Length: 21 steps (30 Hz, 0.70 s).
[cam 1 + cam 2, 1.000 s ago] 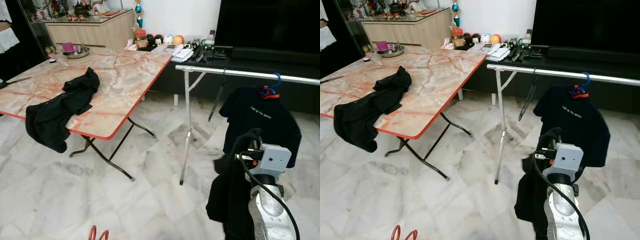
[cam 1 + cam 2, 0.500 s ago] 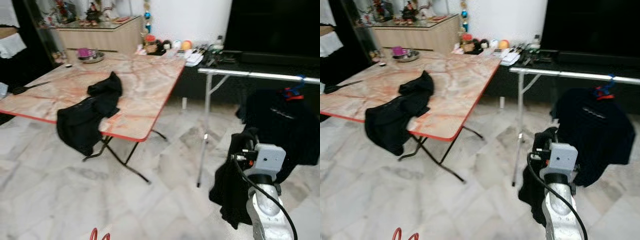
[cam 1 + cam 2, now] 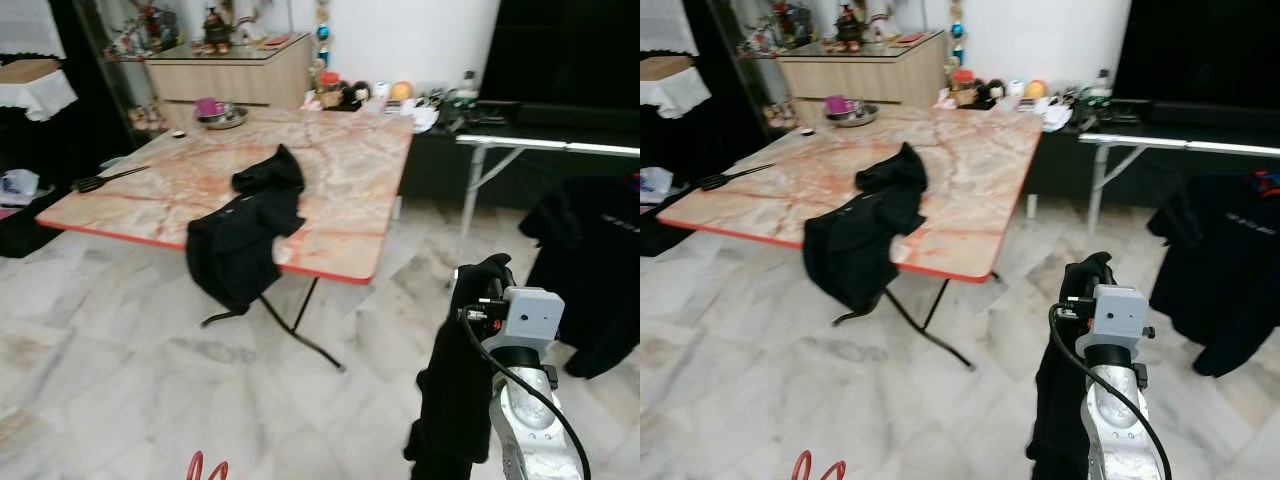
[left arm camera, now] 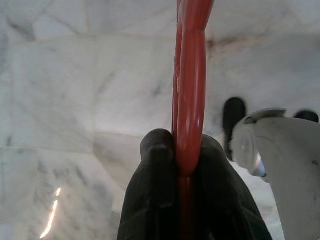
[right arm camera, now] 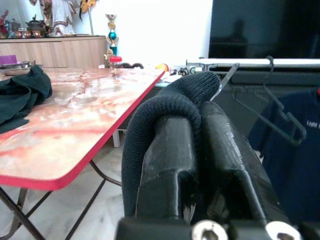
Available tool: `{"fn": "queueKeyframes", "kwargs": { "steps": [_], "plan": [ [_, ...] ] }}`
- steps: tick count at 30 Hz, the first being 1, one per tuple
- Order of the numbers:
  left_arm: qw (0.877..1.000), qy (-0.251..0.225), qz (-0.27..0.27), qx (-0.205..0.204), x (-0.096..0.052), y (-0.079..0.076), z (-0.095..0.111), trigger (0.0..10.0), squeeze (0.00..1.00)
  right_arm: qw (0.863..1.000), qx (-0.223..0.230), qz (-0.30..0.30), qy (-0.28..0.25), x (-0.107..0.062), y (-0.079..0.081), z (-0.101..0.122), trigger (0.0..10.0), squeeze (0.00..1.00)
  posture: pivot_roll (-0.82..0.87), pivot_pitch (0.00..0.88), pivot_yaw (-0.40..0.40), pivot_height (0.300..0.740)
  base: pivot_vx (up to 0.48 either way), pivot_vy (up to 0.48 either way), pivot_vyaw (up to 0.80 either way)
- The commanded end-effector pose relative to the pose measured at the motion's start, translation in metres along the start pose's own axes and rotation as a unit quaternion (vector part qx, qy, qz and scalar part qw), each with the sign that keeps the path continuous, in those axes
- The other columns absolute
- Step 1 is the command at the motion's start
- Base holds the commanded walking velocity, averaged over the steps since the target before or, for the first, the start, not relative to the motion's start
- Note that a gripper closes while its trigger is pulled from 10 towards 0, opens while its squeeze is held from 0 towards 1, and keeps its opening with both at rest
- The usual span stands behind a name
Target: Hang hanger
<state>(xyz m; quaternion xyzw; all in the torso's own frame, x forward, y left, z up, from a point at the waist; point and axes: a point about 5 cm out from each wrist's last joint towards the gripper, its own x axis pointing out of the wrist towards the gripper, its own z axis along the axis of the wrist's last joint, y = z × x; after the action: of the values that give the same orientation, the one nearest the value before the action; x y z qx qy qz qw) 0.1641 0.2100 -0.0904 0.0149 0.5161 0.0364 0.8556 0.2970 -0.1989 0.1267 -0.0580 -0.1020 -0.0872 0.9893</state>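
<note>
My left gripper is shut on a red hanger, held low above the marble floor; the hanger's red tips poke up at the bottom of the left eye view. Low on the right, my right gripper is shut on a black garment that drapes over its fingers and hangs down beside the arm. The silver rack rail runs along the right at the back. A dark T-shirt hangs from it, and an empty black hanger too.
A red-edged marble folding table stands ahead on the left, with a second black garment hanging over its front edge and a metal bowl at its far end. Behind it are a wooden sideboard and a low dark TV bench.
The camera has swung to the left, so the table, rack and T-shirt sit further right in the picture. Both grippers keep their holds.
</note>
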Motion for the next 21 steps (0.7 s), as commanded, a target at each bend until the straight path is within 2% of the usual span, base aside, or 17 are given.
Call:
{"fn": "queueKeyframes", "kwargs": {
  "steps": [1, 15, 21],
  "plan": [
    [1.0, 0.009, -0.001, 0.009, -0.0001, -0.0004, -0.003, 10.0, 0.0, 1.0, 0.002, -0.006, -0.018, 0.0024, -0.0024, 0.0068, 10.0, 0.0, 0.02, 0.0, 0.06, 0.74, 0.0, 0.472, 0.0],
    [1.0, 0.01, -0.003, 0.012, -0.0001, -0.0016, -0.0043, 10.0, 0.0, 1.0, -0.005, -0.001, -0.018, 0.0018, 0.0005, 0.0064, 10.0, 0.0, 0.02, 0.0, 0.063, 0.74, 0.0, 0.473, 0.0],
    [1.0, 0.011, 0.001, 0.029, -0.0003, -0.0001, -0.0045, 10.0, 0.0, 1.0, -0.007, 0.001, -0.019, 0.0027, 0.0013, 0.0068, 10.0, 0.0, 0.02, 0.004, 0.062, 0.74, 0.0, 0.1, 0.0]
  ]
}}
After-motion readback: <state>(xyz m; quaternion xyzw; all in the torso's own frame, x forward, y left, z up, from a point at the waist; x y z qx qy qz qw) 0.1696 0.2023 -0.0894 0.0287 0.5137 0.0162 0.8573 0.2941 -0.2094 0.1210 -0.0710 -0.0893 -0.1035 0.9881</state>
